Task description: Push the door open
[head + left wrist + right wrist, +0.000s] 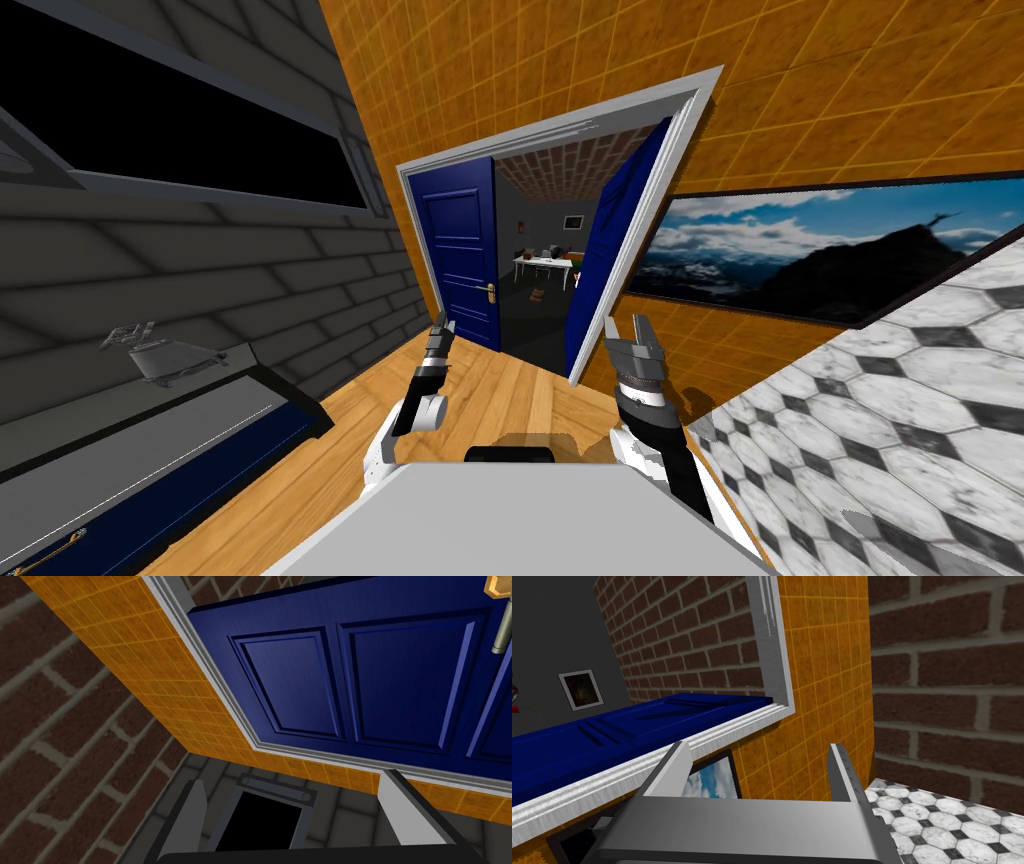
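Grippers nearest: left gripper (pixel 444 325) and right gripper (pixel 627 330), both with fingers spread wide and holding nothing, raised just short of the doorway. Ahead, a blue double door: right leaf (pixel 600 260) standing well inward, left leaf (pixel 460 250) with its handle (pixel 488 291) about flush with the frame (pixel 560 128). Judged roughly half done, left leaf yet to push. Beyond the gap, a table (pixel 543 263).

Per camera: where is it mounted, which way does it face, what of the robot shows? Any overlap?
Head: on the head, forward at the frame; left gripper, right gripper, forearms.
Left wrist: on left hand, at left leaf, handle; own open fingers.
Right wrist: on right hand, at right leaf, picture; own open fingers.
Shared: all three show frame and orange wall.
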Available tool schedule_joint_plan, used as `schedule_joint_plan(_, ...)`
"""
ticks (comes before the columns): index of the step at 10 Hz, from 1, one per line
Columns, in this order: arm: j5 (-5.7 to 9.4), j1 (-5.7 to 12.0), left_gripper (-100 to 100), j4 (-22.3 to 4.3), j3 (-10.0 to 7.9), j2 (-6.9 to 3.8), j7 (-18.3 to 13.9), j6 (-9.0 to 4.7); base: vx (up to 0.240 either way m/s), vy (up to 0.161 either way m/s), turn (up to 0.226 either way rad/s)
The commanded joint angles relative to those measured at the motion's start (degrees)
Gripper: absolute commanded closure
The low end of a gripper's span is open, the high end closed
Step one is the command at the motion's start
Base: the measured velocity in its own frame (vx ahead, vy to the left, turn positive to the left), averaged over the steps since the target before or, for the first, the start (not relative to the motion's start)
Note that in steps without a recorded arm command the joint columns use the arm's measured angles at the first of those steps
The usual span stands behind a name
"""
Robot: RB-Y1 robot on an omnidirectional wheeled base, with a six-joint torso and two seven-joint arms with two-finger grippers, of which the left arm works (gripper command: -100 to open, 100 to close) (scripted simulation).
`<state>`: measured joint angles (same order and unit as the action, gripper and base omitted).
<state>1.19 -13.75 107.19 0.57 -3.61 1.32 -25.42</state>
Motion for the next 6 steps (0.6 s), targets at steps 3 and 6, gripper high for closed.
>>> schedule_joint_plan(3,-0.82,3.53,-100,-5.6,0.05,-0.49,-1.1,-0.31,0.102,0.084,-0.026)
schedule_joint_plan(6,-1.32,5.92,-100,-9.9,0.04,-0.65,-1.7,-0.54,0.062,0.048,-0.016)
